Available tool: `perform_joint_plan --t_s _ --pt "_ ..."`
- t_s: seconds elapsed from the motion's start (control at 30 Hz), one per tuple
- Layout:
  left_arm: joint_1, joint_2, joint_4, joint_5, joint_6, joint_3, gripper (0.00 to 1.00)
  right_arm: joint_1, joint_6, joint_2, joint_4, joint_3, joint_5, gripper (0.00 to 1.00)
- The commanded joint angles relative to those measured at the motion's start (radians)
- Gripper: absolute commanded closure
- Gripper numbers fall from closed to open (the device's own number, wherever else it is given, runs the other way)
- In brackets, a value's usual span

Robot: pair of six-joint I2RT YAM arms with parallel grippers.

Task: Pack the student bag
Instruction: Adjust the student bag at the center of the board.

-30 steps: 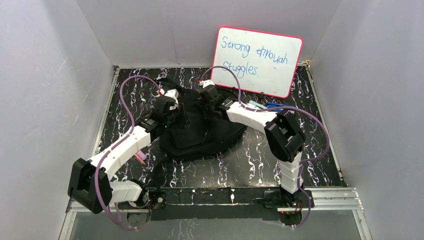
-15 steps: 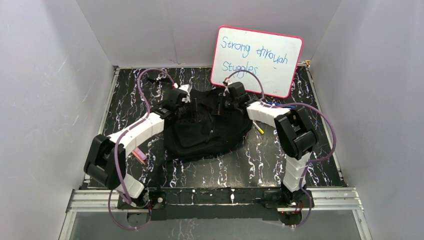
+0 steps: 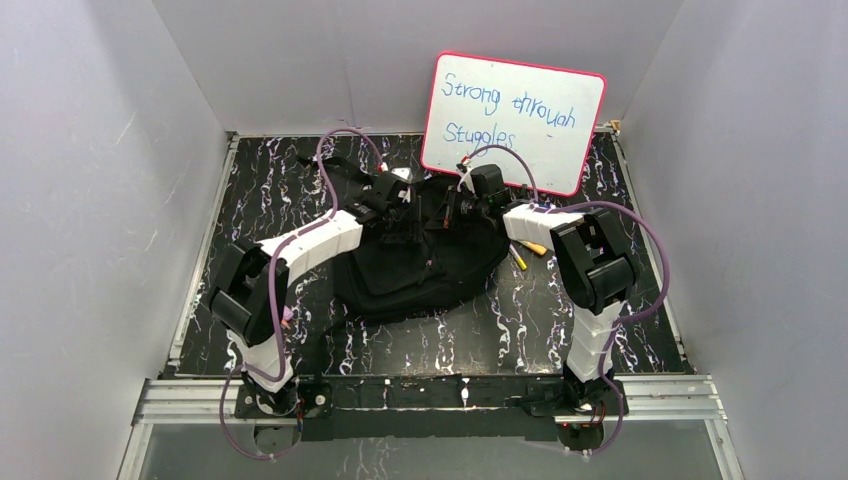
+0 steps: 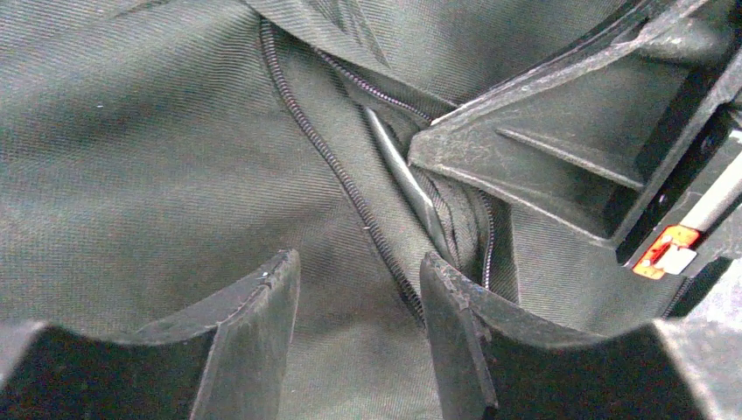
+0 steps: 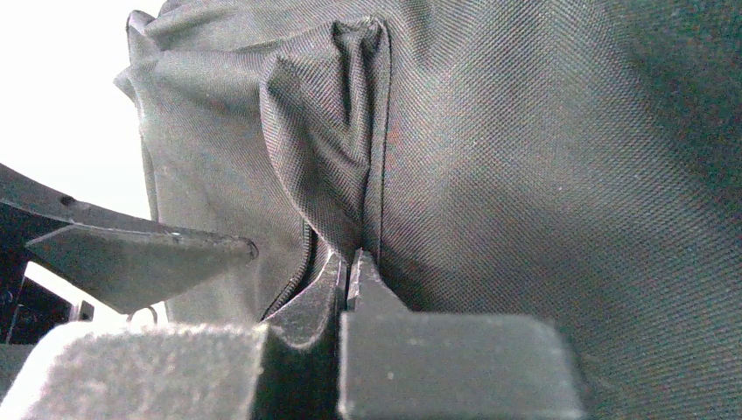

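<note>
Both arms reach over the soft black fabric backpack [image 3: 420, 275] on the middle of the black marbled tabletop [image 3: 620, 330]. The left tool [image 4: 359, 267] hangs part open over its zip [image 4: 350, 192], gripping nothing; the right tool [image 5: 348, 258] is pinched tight on a fabric fold. Limp and light, it should sag, so seams or zip edges seem the best hold.

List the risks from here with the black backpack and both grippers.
1. The right gripper pinches only a thin fold of the soft black fabric backpack; a pull may slip it free.
2. The left gripper, open at the zip coil, sits close to the right one; they might collide.
3. The thin yellow and orange sticks beside the right arm could get swept away.
</note>
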Motion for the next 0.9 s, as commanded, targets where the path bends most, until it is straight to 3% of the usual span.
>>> perform_joint_plan --t_s 0.0,0.5,0.6,0.73,0.87 --pt "-0.023 0.021 -0.037 -0.049 0.015 0.071 0.49 0.001 0.005 0.013 0.003 -0.024 -0.042 1.00" --pt "-0.086 0.105 -0.191 -0.224 0.115 0.149 0.58 0.000 0.018 0.011 0.013 -0.032 -0.044 1.00" --pt "-0.087 0.108 -0.206 -0.248 0.131 0.158 0.70 -0.001 0.019 0.007 0.012 -0.034 -0.043 1.00" --pt "-0.086 0.100 -0.211 -0.276 0.142 0.162 0.99 0.002 0.058 -0.016 0.034 -0.066 -0.048 1.00" --pt "-0.082 0.090 -0.223 -0.335 0.147 0.162 1.00 0.023 0.155 -0.062 0.110 -0.143 -0.034 1.00"
